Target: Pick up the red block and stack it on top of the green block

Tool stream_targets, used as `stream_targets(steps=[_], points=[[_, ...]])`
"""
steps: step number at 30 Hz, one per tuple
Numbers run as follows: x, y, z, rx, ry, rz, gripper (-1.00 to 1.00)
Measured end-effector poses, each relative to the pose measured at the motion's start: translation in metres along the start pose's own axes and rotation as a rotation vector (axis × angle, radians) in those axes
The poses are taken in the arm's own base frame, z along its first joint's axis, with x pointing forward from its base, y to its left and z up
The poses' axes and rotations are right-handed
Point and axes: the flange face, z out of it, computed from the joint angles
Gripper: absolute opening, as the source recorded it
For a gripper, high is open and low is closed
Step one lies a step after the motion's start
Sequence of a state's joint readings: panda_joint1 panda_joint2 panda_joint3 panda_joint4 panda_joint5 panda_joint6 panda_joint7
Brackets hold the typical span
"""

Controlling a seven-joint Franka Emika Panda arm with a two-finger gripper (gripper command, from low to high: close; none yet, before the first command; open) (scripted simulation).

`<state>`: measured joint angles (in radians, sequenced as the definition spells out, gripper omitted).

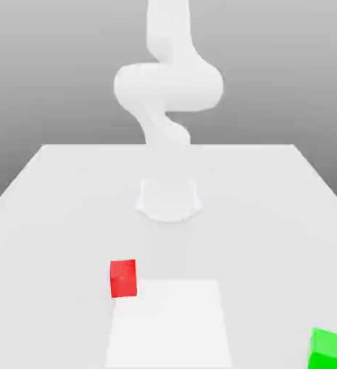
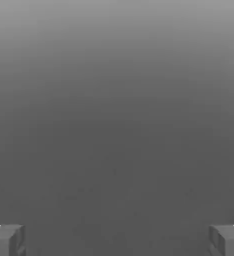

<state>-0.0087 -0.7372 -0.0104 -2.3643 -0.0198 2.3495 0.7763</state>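
Exterior view: the red block (image 1: 123,278) sits on the white table (image 1: 49,209), toward the near edge and a little to the exterior view's left of centre, just touching the corner of a brighter white square patch (image 1: 168,324) on the surface. The green block (image 1: 327,349) stands well apart from it, down in the near corner on the exterior view's right, partly cut by the frame. Both cubes rest flat and nothing lies on top of either.

Behind them the white arm (image 1: 168,86) rises from its round base (image 1: 169,199) at mid-table, coiled upright and nowhere near either cube.

In the hand view the gripper (image 2: 117,240) shows two grey fingertips (image 2: 6,240) at opposite edges of the frame, spread wide apart with nothing between them, against a plain grey backdrop.

By my reading the task is at its very start: the approach to the red block has not begun. The next move calls for swinging the hand out and down over the red block, squaring the spread fingers to two opposite faces, then lowering until they straddle it before closing. The cube looks narrower than the finger gap, so alignment leaves some slack.
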Motion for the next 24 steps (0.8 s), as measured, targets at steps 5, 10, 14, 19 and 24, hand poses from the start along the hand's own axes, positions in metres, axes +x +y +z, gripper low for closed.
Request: stream_targets(steps=[5,10,14,19,24], points=[[-0.022,0.054,0.119,-0.152,-0.114,-0.045,0.00],[-0.064,0.130,0.213,-0.284,-0.252,-0.077,0.00],[-0.117,0.205,0.269,-0.379,-0.388,-0.096,0.00],[-0.190,0.289,0.323,-0.457,-0.542,-0.109,0.00],[-0.216,0.315,0.354,-0.466,-0.552,-0.109,-1.00]])
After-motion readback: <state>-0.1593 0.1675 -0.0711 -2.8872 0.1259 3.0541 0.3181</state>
